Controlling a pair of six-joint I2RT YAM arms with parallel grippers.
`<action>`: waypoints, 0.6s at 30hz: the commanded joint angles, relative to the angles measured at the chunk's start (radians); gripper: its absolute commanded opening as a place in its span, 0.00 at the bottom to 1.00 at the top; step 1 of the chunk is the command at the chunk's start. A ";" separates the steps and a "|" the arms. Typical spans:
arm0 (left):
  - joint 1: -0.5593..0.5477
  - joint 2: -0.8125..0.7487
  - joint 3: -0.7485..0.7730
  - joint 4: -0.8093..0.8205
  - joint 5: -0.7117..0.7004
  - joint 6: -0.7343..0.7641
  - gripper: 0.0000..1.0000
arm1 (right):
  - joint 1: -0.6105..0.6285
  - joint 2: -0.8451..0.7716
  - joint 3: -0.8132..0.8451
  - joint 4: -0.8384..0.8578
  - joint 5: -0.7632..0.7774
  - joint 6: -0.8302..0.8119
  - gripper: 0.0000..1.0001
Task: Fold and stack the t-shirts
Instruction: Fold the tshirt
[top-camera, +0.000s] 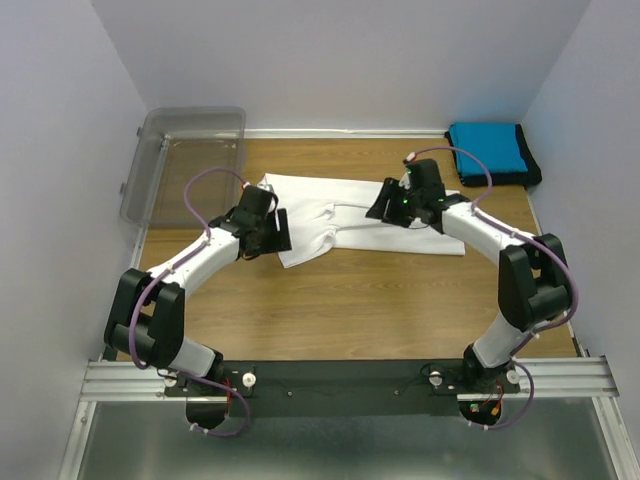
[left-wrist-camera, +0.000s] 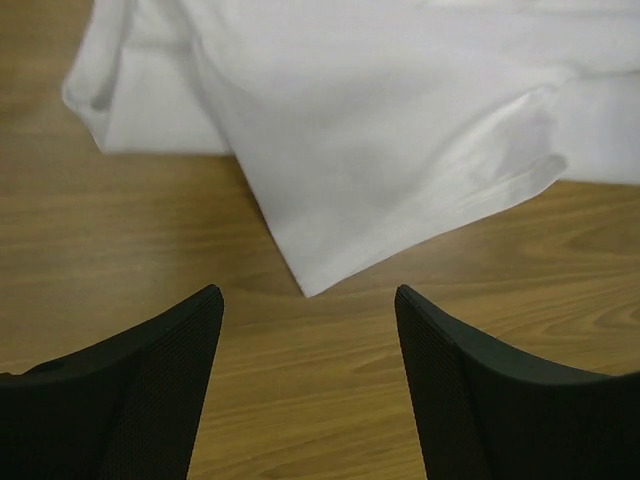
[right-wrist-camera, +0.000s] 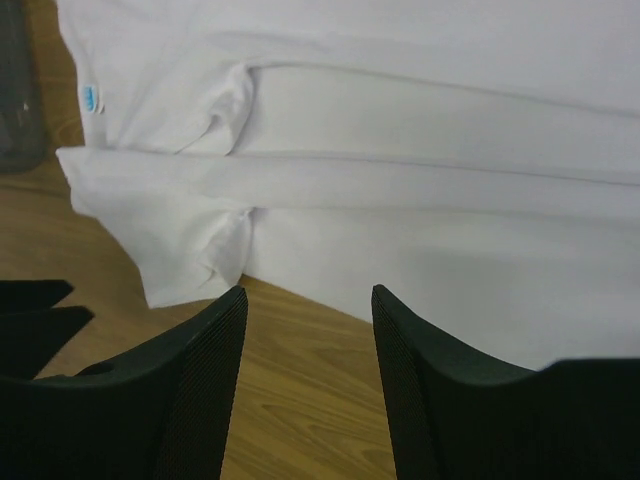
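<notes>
The white t-shirt (top-camera: 330, 228) lies on the worktop (top-camera: 350, 310). The left end effector (left-wrist-camera: 310, 295) and right end effector (right-wrist-camera: 310, 290) are spread, empty.

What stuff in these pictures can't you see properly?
1. Black t-shirt: in the top view, only its edge shows, because the folded blue t-shirt covers most of it.
2. White t-shirt: in the top view, the right gripper hides part of its middle. Both wrist views cut it off at the picture edges.
3. Neck label: in the right wrist view, its print is too small to read.
</notes>
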 joint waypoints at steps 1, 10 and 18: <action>0.000 -0.006 -0.087 0.046 0.043 -0.061 0.75 | 0.081 0.058 -0.039 0.179 -0.124 0.095 0.61; -0.019 0.096 -0.112 0.104 0.075 -0.072 0.59 | 0.170 0.160 -0.024 0.268 -0.134 0.146 0.61; -0.050 0.181 -0.094 0.130 0.075 -0.089 0.44 | 0.181 0.180 -0.021 0.268 -0.133 0.144 0.60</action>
